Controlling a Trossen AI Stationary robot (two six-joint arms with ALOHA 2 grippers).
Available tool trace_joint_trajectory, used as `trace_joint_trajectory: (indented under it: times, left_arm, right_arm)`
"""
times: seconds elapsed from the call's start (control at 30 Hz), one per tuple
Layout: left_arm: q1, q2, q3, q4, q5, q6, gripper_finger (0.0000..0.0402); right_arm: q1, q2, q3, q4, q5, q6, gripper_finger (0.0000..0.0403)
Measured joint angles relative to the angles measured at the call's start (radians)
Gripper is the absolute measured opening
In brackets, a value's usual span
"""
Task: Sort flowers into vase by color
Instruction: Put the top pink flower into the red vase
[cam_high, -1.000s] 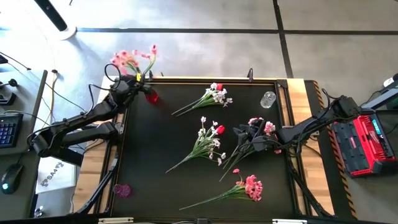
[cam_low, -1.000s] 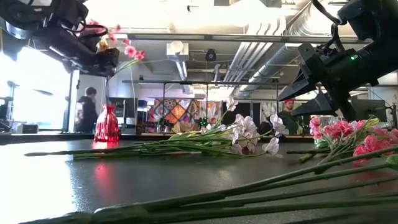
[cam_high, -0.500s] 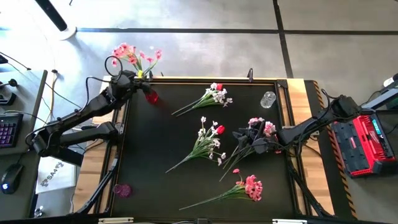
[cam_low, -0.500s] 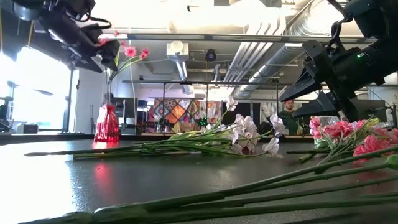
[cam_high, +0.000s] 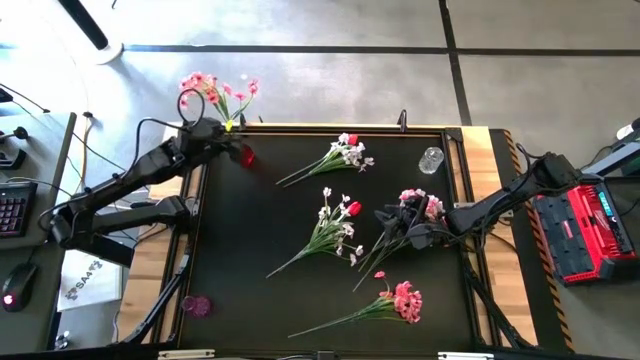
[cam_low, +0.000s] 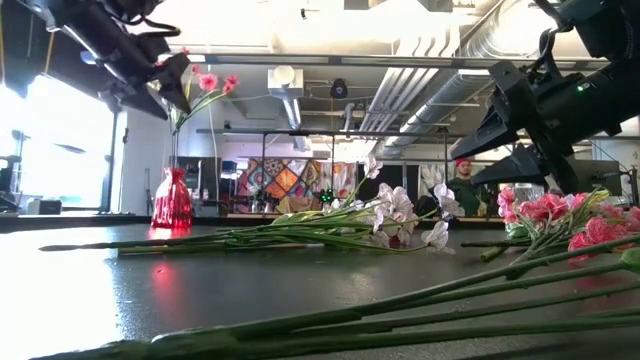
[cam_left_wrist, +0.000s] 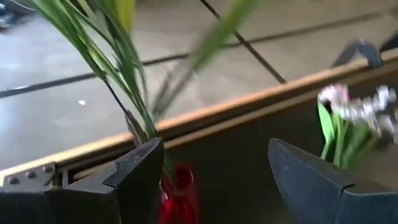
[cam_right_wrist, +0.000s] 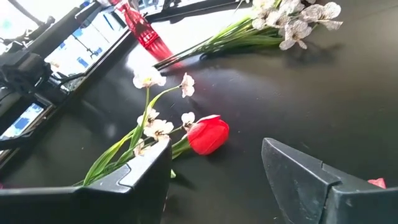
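Black mat (cam_high: 260, 220): flat, dark, wood-framed; bare stretch lies left of the sprays.
Red vase (cam_high: 243, 154): small glass, at the mat's far-left corner, pink spray (cam_high: 215, 92) standing in it.
Left gripper (cam_high: 222, 135): released, fingers spread just above the vase.
Right gripper (cam_high: 392, 222): fingers apart, low over a pink bunch (cam_high: 415, 205) well right of the vase.
Loose flowers: white spray (cam_high: 345, 153), white-and-red spray (cam_high: 335, 225), pink cluster (cam_high: 403, 300), all right of the vase.
Clear vase (cam_high: 431, 160): at the far-right corner.

We see bare black counter (cam_high: 240, 230) at left centre of the high view; flower sprays (cam_high: 335, 228) crowd the centre and right.
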Motion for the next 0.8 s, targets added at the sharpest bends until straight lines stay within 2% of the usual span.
trace_joint_trajectory:
  times: [0.2, 0.4, 0.5, 0.6, 0.7, 0.8]
  left_arm:
    - [-0.070, 0.003, -0.002, -0.107, -0.007, -0.033, 0.0278]
    - [-0.227, 0.009, -0.089, -0.106, 0.062, -0.110, 0.0278]
    - [-0.320, 0.029, -0.168, -0.013, 0.098, -0.128, 0.0278]
    - [-0.378, 0.071, -0.232, 0.153, 0.147, -0.096, 0.0278]
    - [-0.401, 0.146, -0.265, 0.313, 0.240, -0.047, 0.0275]
    - [-0.409, 0.248, -0.263, 0.449, 0.265, 0.001, 0.0265]
  right_arm:
    - [-0.006, 0.000, 0.000, 0.003, 0.017, 0.004, 0.0236]
    - [-0.006, 0.000, 0.000, 0.026, 0.040, 0.004, 0.0236]
    - [-0.006, 0.000, 0.000, 0.029, 0.043, 0.004, 0.0236]
    - [-0.006, 0.000, 0.000, 0.029, 0.082, 0.004, 0.0236]
    - [-0.010, 0.000, 0.000, 0.030, 0.130, 0.005, 0.0236]
    - [-0.026, 0.000, 0.000, 0.033, 0.138, 0.005, 0.0236]
